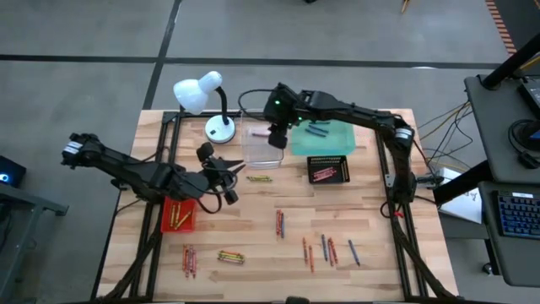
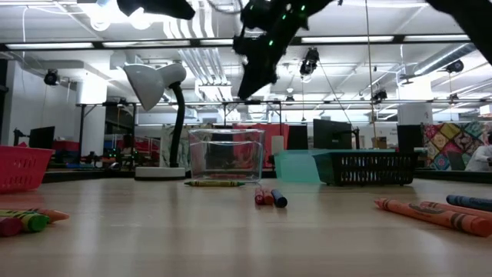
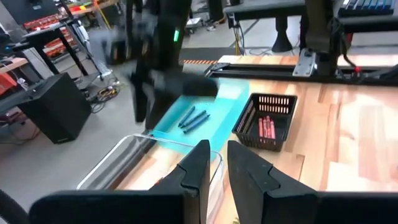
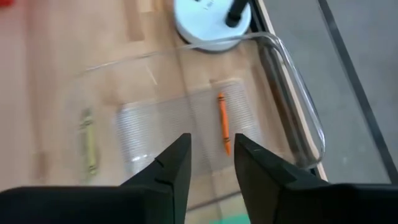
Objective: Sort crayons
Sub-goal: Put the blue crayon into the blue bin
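While the right tool (image 4: 211, 155) hangs above the clear tray (image 1: 262, 145) at the far middle of the worktop (image 1: 371, 211), its fingers stand parted and hold nothing; one orange crayon (image 4: 223, 122) lies inside that tray. Near the red tray (image 1: 179, 216) on the left, the left tool (image 3: 217, 163) hovers with fingers nearly together, gripping nothing visible. Blue crayons (image 3: 193, 118) rest in the teal tray (image 1: 327, 136), red ones in the black tray (image 3: 266, 119), and others lie scattered on the near worktop.
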Available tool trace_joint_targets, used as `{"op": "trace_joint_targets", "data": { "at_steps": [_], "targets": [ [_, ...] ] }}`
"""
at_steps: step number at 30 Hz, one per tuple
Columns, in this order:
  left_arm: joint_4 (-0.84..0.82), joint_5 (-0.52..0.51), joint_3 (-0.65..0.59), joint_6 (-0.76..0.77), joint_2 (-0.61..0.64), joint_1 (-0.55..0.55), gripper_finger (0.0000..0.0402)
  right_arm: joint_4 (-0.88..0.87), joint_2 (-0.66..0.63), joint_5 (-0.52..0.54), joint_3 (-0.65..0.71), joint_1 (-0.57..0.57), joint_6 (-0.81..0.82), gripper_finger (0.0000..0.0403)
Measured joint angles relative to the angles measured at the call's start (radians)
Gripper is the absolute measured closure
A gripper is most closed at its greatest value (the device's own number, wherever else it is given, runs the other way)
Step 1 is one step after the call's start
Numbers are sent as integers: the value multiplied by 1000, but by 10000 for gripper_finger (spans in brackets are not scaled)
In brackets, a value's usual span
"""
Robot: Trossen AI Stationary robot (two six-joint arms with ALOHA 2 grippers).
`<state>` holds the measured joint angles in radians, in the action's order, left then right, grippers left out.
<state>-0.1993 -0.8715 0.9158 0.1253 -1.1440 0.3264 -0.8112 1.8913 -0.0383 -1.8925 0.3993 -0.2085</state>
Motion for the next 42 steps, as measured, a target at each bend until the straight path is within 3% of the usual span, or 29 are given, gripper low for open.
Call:
{"op": "trace_joint_targets", "data": {
  "at_steps": [8, 13, 20, 28, 30, 36, 42],
  "targets": [
    [7, 0, 0, 11, -77, 0, 363, -14, -179, -15, 151, -95, 32, 319],
    [4, 2, 0, 25, -117, 0, 363, 92, -311, -14, 328, -172, 67, 334],
    [5, 175, 0, 31, -179, 0, 363, 267, -491, -11, 588, -294, 155, 349],
    [-7, 261, 0, 32, -244, 0, 363, 339, -605, 224, 753, -430, 254, 356],
    [-25, 262, 0, 32, -259, 0, 363, 356, -612, 242, 784, -452, 261, 355],
    [-108, 309, 0, 52, -298, 0, 363, 468, -613, 218, 880, -493, 227, 355],
    [-107, 422, 0, 72, -348, 0, 363, 471, -613, 33, 926, -494, 300, 355]
  ]
}}
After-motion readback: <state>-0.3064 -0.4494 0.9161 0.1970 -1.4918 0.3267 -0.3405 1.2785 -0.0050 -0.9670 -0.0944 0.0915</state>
